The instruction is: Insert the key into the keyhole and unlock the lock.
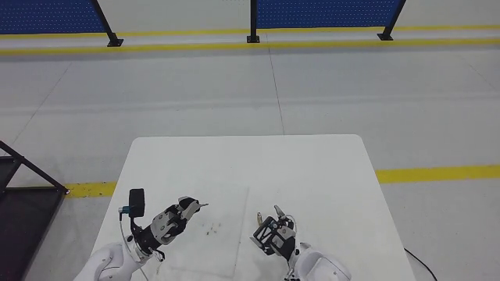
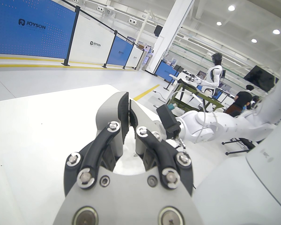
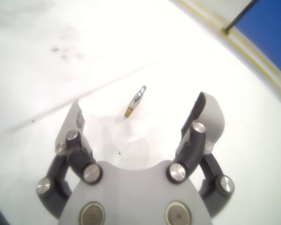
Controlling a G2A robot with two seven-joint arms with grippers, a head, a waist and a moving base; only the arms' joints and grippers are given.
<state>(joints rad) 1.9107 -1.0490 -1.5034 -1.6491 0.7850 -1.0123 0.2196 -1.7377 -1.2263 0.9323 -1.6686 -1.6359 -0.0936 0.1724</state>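
right gripper (image 3: 138, 100): jaws wide apart | lock (image 3: 135, 103): brass body, steel shackle, on table (image 3: 61, 24), centred between the two fingertips, touching neither, shackle end pointing away from the palm | left gripper (image 2: 129, 101): jaws pressed together, apart from the lock; can't tell if anything's pinched

Your left gripper (image 2: 128, 99), a grey two-finger metal claw on black linkages, has its ribbed black pads (image 2: 123, 108) closed almost against each other, tips angled forward and inward. Your right gripper (image 3: 138, 99), built the same, has its fingers spread wide and points forward and down. From above, your white left arm (image 1: 113, 262) and white right arm (image 1: 319, 265) sit bent close to the body, wrists low and apart.
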